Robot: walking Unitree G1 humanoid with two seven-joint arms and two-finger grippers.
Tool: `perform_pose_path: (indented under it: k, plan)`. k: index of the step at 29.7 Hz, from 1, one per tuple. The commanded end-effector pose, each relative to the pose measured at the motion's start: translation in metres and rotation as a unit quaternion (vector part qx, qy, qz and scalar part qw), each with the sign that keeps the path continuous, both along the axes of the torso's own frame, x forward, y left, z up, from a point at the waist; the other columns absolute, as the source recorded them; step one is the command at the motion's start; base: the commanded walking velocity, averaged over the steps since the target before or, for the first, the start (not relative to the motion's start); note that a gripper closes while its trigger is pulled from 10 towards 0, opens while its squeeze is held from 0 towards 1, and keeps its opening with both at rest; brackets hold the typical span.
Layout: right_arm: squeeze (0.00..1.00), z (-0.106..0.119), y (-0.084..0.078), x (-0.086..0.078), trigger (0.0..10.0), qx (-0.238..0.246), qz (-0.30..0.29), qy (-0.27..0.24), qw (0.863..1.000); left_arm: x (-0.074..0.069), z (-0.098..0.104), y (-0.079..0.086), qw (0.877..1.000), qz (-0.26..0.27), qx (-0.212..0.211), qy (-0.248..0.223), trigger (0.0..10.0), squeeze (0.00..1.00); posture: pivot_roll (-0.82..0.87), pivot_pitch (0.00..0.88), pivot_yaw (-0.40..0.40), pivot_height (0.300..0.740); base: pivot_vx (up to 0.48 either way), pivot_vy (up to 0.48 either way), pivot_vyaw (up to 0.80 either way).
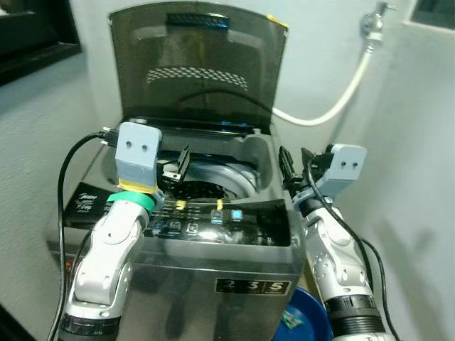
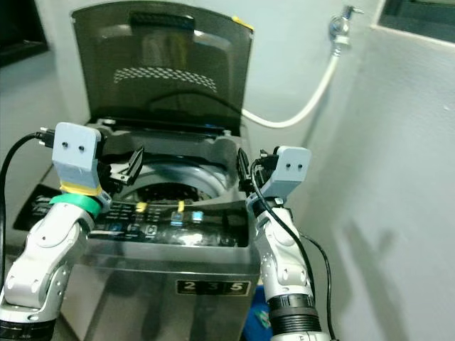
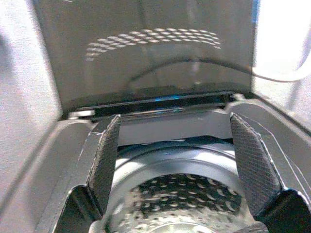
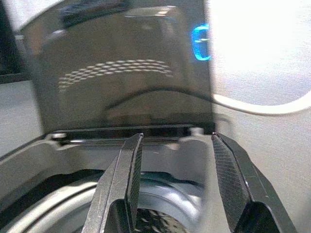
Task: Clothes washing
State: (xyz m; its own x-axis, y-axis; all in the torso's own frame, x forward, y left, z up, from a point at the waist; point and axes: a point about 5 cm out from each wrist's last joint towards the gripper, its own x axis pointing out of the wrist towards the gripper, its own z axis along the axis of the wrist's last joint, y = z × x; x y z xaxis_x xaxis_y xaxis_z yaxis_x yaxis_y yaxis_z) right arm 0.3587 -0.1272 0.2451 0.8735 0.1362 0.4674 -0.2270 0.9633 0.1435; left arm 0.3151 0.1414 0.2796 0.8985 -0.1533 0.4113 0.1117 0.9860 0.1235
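Washer [image 1: 213, 234] lid up | left gripper [image 1: 176, 169] over drum | right gripper [image 1: 293, 169] at rim

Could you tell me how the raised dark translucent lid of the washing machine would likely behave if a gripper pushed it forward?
The dark translucent lid stands propped open at the machine's back edge, so it would probably swing down rather than slide. It looks like thin rigid plastic, likely light. With both grippers near the steel drum, it might drop onto them.

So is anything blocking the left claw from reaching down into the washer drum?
Nothing visible does. The lid stands raised at the back, so the drum is uncovered, and the left claw hangs open over its rim. The right claw is open off to the drum's right side.
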Motion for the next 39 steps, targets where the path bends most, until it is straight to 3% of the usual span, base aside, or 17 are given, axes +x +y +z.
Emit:
perform_pose_path:
  k: [1,39]
  plan:
    - [0.00,-0.0008,0.0037,0.0011,10.0,-0.009,0.005,0.001,1.000,0.0000,0.0002,-0.0015,1.000,-0.004,-0.001,-0.003,10.0,0.00,0.04,0.000,-0.015,0.740,0.000,0.000,0.79]
    - [0.00,-0.0034,0.0014,-0.0003,10.0,-0.011,0.001,0.003,1.000,-0.0007,-0.0002,-0.0053,1.000,-0.011,-0.003,-0.001,10.0,0.00,0.03,0.002,-0.011,0.740,0.000,0.000,0.79]
